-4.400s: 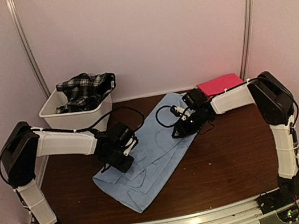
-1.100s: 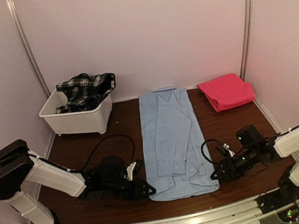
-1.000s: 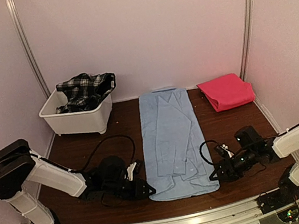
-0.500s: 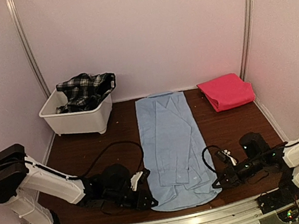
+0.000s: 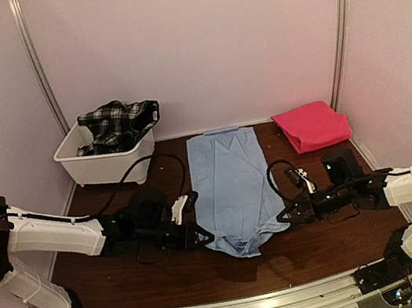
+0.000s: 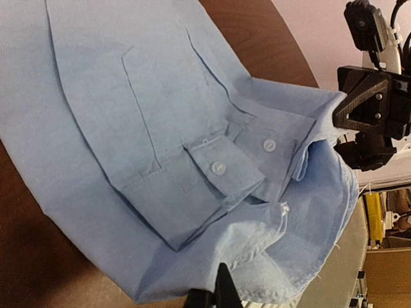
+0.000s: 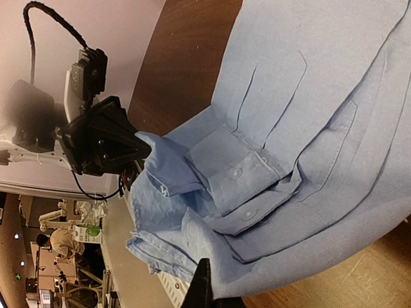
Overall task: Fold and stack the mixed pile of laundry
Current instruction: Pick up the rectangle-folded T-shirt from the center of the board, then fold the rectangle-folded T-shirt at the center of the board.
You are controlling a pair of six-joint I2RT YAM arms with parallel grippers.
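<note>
Two grippers: my left gripper (image 5: 201, 235) and right gripper (image 5: 283, 217) each pinch one near corner of the light blue shirt (image 5: 231, 181). In both wrist views the fingers are pressed together with cloth between them.
Shirt position: it lies lengthwise just right of the white tub (image 5: 108, 165), with its collar end about level with the tub. The hem (image 5: 243, 245) is nearer me than the tub, lifted off the table (image 5: 131, 275) and sagging in the middle.
Cuffs: the buttoned cuffs (image 6: 218, 168) are bunched against the raised edge.
Step in hand: by my judgement, folding the hem up toward the collar.
How I'd run it: raise both corners to the same height, spread them slightly to pull out the sag, then carry them away from me in step and lay them down square.
Risk: uneven travel would skew the fold, and the cuffs could slide out sideways.
Plaid garment (image 5: 117, 123): heaped inside the tub, not yet folded.
Pink-red cloth (image 5: 311, 126): lies well right of the tub, beyond the shirt, and looks folded.
</note>
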